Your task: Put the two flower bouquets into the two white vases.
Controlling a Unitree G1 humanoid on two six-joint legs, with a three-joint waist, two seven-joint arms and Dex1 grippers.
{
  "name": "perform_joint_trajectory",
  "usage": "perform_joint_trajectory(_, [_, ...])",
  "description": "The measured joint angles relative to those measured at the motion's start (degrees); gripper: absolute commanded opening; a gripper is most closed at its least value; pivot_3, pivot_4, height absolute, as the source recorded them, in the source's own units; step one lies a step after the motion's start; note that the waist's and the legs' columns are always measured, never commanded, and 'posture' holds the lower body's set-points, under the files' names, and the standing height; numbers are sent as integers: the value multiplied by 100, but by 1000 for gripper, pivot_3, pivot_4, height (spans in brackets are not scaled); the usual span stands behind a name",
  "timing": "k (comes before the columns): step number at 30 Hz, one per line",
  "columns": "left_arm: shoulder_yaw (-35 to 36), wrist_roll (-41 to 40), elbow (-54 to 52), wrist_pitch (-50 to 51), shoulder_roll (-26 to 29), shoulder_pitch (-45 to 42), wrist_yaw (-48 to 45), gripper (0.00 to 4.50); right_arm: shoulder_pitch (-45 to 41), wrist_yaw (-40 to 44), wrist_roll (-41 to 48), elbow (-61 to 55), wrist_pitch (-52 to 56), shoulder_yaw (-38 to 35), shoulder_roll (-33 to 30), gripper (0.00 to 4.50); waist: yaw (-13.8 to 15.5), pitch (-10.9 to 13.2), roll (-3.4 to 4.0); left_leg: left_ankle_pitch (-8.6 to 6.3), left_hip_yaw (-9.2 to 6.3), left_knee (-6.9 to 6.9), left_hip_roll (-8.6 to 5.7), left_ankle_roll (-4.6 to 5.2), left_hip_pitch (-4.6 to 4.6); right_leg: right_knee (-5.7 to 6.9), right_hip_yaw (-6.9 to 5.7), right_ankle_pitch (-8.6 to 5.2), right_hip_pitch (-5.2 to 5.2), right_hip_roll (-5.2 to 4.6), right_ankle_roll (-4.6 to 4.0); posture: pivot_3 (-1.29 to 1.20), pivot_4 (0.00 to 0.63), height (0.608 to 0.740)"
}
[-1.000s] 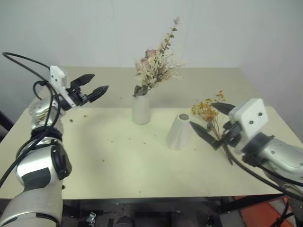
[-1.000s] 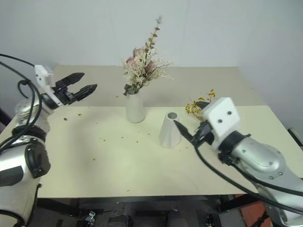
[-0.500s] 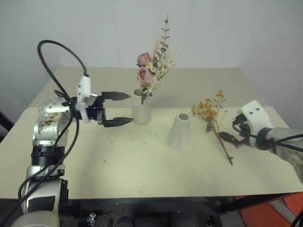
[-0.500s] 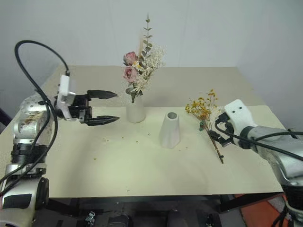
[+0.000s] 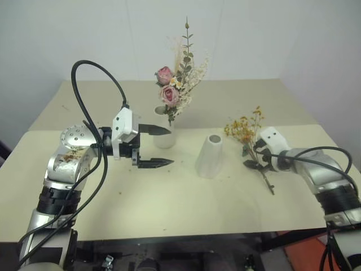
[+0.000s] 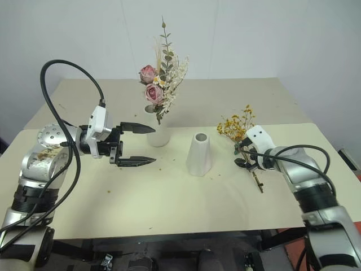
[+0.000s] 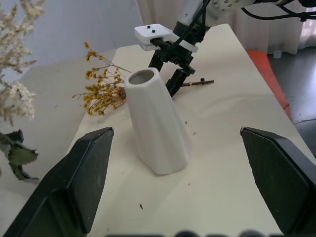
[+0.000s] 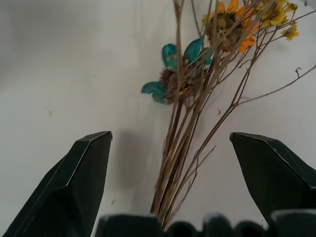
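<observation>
Nearest, on the right: right gripper open wide and empty, fingers either side of the thin stems of the yellow-orange bouquet, not yet closed. Stems lying flat on the table, long axis running from cut ends near the front edge to blossoms farther back, straight ahead of this hand. Left gripper also spread and empty, well apart from those stems. Empty white vase between the 2 grippers. Farther back, rose bouquet upright in the 2nd vase. Cream tabletop speckled with crumbs; pale wall beyond.
</observation>
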Motion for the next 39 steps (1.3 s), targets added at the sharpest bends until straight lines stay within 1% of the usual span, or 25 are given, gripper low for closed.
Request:
perform_joint_trajectory(2, [-22, -28, -93, 20, -26, 39, 58, 4494, -179, 82, -128, 436, -203, 2, 151, 4500, 5, 1, 1, 0, 0, 0, 0, 0, -2, -1, 0, 6, -1, 0, -9, 0, 150, 740])
perform_joint_trajectory(3, [-24, -36, -118, 31, -30, 48, 83, 4500, -244, 101, -184, 598, -256, 4, 199, 4115, 7, 1, 1, 0, 0, -1, 0, 0, -2, -1, -1, 12, -1, 0, -20, 0, 150, 740])
perform_joint_trajectory(4, [-23, -48, -222, 80, -32, 80, 170, 4500, -417, 137, -304, 1001, -367, 17, 281, 3945, 7, 1, 1, 0, 0, -1, -1, 0, -2, -3, 0, 24, -1, -1, -39, 0, 150, 740])
perform_joint_trajectory(7, [-20, -111, -343, 100, -29, 138, 283, 4500, -675, 195, -516, 1505, -458, 11, 343, 2906, 4, 1, 2, 0, 0, 0, -2, 0, 0, -2, 0, 25, 1, -2, -41, 0, 150, 740])
perform_joint_trajectory(11, [-18, -137, -376, 59, -28, 253, 395, 4500, -860, 247, -720, 1876, -558, 5, 414, 1536, -3, 1, 2, 0, 0, 0, -2, 0, 2, -1, -1, 25, 1, -1, -40, 0, 150, 740])
perform_joint_trajectory(16, [-21, -154, -371, -26, -41, 306, 470, 4500, -883, 366, -910, 1982, -623, -8, 418, 41, 1, 1, 2, 0, -1, 0, -2, 0, 2, -1, -1, 25, 3, -1, -40, 0, 150, 740])
perform_joint_trajectory(20, [-30, -184, -309, -162, -115, 309, 457, 4500, -753, 219, -970, 1772, -564, -168, 472, 11, 2, 1, 2, 0, -1, -1, -2, 0, 3, 0, -1, 25, 3, -1, -41, 0, 150, 740])
perform_joint_trajectory(23, [-62, -184, -219, -150, -135, 307, 485, 4500, -299, -270, -1045, 1132, -458, -473, 479, 11, 8, 2, 3, 0, -1, -1, -3, 0, -3, 2, -1, 25, -3, -2, -40, 0, 150, 740])
perform_joint_trajectory(25, [-83, -195, -192, -147, -139, 301, 488, 4500, 219, -714, -1147, 219, -442, -802, 453, 11, 30, 5, 8, 0, -3, -1, -4, 0, -7, 5, -1, 24, -7, -3, -40, 0, 150, 740])
perform_joint_trajectory(27, [-84, -225, -157, -151, -130, 302, 448, 4500, 736, -1281, -1170, -942, -457, -1417, 550, 11, 49, 9, 15, 0, -3, -1, -6, 0, -11, 6, 0, 24, -12, -4, -40, 0, 150, 740])
perform_joint_trajectory(28, [-77, -235, -120, -152, -122, 302, 423, 4500, 899, -1590, -1107, -1568, -462, -1909, 778, 11, 38, 11, 18, 0, -2, -2, -5, 0, -10, 8, 0, 24, -13, -2, -38, 0, 150, 740])
perform_joint_trajectory(29, [-78, -237, -76, -152, -121, 298, 404, 4500, 927, -1798, -1018, -2031, -488, -2215, 969, 11, 11, 12, 19, 0, -2, -1, -3, 0, -6, 11, 2, 22, -12, 0, -36, 0, 150, 740])
perform_joint_trajectory(31, [-77, -257, -11, -156, -121, 288, 348, 4500, 1005, -2087, -725, -2997, -741, -2844, 1337, 11, -2, 12, 20, 0, -5, -6, -1, 0, 1, 13, 0, 0, -6, 3, 1, 0, 150, 740])
perform_joint_trajectory(33, [-25, -296, 180, -160, -85, 256, 281, 4500, 982, -2189, 46, -4025, -782, -3546, 1867, 11, 0, 12, 21, 0, -5, -6, 4, 0, 6, 14, 0, -1, -2, 6, 2, 0, 150, 740])
perform_joint_trajectory(34, [-9, -300, 278, -163, -77, 223, 265, 4500, 869, -2260, 431, -4355, -722, -3769, 2064, 11, -6, 13, 22, 1, -4, -5, 2, 1, 8, 14, 3, -1, -1, 4, 2, 0, 150, 740])
perform_joint_trajectory(35, [0, -309, 365, -168, -72, 182, 247, 4500, 700, -2377, 844, -4582, -646, -3994, 2272, 11, -8, 13, 22, 1, -4, -4, 2, 1, 9, 14, 2, 0, 1, 4, 1, 0, 150, 740])
perform_joint_trajectory(36, [3, -314, 482, -189, -66, 111, 214, 4500, 380, -2580, 1438, -4770, -534, -4310, 2567, 11, -8, 14, 23, 1, -4, -4, 2, 1, 10, 15, 2, 1, 1, 4, -1, 0, 150, 740])
perform_joint_trajectory(39, [49, -332, 671, -282, -55, 19, 172, 4500, -172, -2988, 2561, -4937, -460, -4621, 2977, 11, 0, 13, 25, 1, -5, -10, 4, 2, 13, 15, 0, 9, 1, 4, -17, 0, 150, 740])
